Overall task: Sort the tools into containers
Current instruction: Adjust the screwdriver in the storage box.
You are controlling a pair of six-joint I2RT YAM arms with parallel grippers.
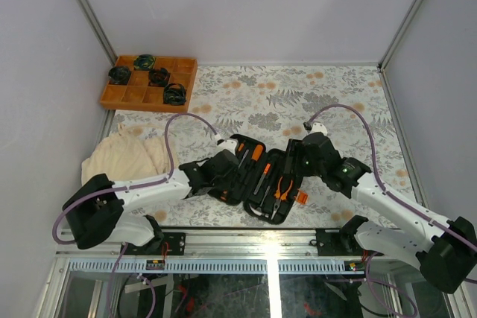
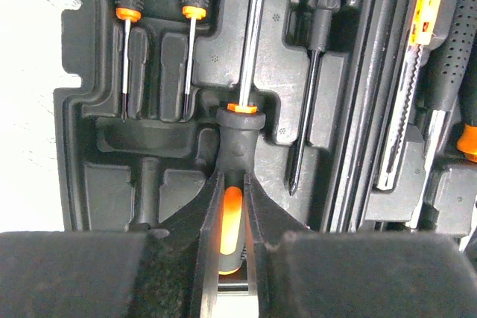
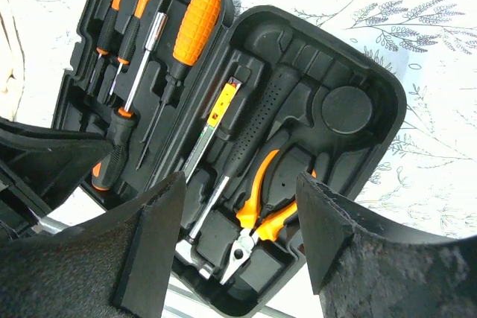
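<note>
Worktop [image 1: 335, 102]: the black case [image 1: 287, 165] lies open at the near edge, between the two arms. An orange tray [image 1: 123, 96] sits far back on the left, well apart and not involved.

Case contents: the right half holds the hammer [image 3: 257, 124] and pliers [image 3: 261, 210], both lying in moulded slots. The left half holds a fat orange-handled driver [image 3: 195, 24] and two small drivers [image 2: 127, 13] side by side.

Left tool [image 2: 232, 184]: clamped on the handle of a long-shaft screwdriver [image 2: 240, 139]. The fingers press on both sides of the grip. The shaft lies along the left half, between the small drivers and the fat orange-handled one.

Right tool [image 3: 240, 184]: jaws apart, nothing between them, hovering over the right half above the pliers.

Step, my read: seating this screwdriver in its slot, late in the job since most slots look filled. I can't tell whether the handle is fully down in its recess.

Next move calls for:
- line the handle up with the recess
- press it flat
- only then release, and lift straight off so the shaft doesn't drag its neighbours

Right arm could steady the case if it shifts.
</note>
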